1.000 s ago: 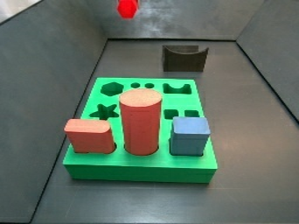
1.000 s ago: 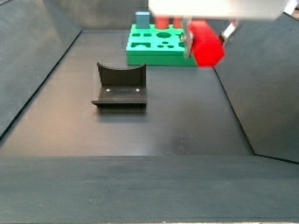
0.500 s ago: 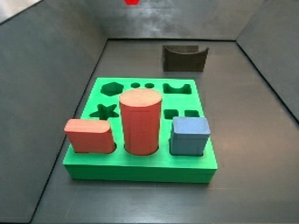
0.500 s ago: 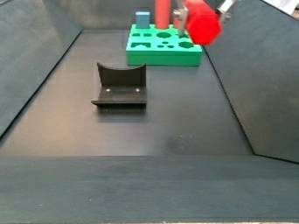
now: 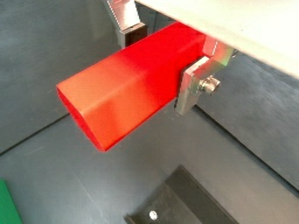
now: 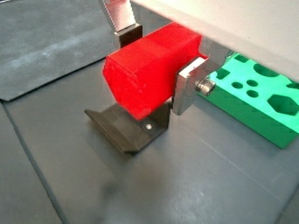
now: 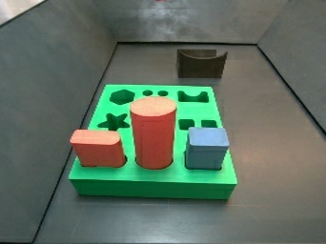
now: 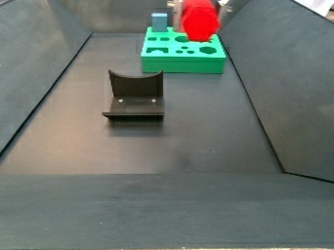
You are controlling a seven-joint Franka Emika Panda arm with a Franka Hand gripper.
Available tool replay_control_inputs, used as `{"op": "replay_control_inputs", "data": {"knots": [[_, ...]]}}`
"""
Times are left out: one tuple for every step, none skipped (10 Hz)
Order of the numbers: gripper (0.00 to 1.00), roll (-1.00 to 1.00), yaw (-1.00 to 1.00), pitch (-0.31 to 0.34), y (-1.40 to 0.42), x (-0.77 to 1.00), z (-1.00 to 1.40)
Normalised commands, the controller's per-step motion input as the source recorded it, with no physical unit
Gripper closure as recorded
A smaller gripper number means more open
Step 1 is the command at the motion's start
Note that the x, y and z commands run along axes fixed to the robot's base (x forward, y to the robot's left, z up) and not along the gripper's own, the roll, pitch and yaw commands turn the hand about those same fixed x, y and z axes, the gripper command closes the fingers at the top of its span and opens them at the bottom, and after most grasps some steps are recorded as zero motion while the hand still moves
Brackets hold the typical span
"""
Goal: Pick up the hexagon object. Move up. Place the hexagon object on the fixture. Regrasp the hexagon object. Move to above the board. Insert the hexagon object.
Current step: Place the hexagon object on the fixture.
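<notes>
The gripper (image 5: 162,57) is shut on the hexagon object (image 5: 117,87), a bright red prism clamped across its sides between the silver fingers (image 5: 193,80). It is held high in the air and also shows in a wrist view (image 6: 140,79) and in a side view (image 8: 198,20). The dark fixture (image 8: 133,96) stands on the floor, below the held piece in a wrist view (image 6: 122,131). The green board (image 7: 152,181) with its cut-out holes lies apart from the fixture (image 7: 201,63). In the other side view the gripper is out of frame above.
A tall salmon cylinder (image 7: 154,132), a low salmon block (image 7: 97,148) and a blue block (image 7: 208,148) stand in the board's near row. Sloping grey walls (image 7: 51,114) enclose the dark floor on both sides.
The gripper has risen with the hexagon object and shifted left in one side view. In the other it has left the top of the frame.
</notes>
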Motion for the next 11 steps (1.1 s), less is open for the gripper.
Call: {"op": "replay_control_inputs", "data": {"knots": [[1.0, -0.13, -0.02, 0.099, -0.03, 1.0, 0.07], [1.0, -0.12, -0.01, 0.099, -0.03, 1.0, 0.06], [1.0, -0.11, 0.0, 0.099, -0.02, 1.0, 0.05], [1.0, -0.1, 0.0, 0.104, -0.02, 1.0, 0.04], [1.0, -0.1, 0.01, 0.117, -0.01, 1.0, 0.04], [1.0, -0.09, 0.01, 0.124, -0.01, 1.0, 0.03], [1.0, -0.08, 0.02, 0.123, 0.0, 0.95, 0.02], [1.0, -1.0, -0.07, 0.297, -0.24, 0.95, -0.39], [1.0, -1.0, -0.08, 0.295, -0.2, 0.84, -0.36], [1.0, -1.0, -0.11, 0.291, -0.08, 0.79, -0.23], [1.0, -1.0, -0.13, 0.292, -0.01, 0.68, -0.07]]}}
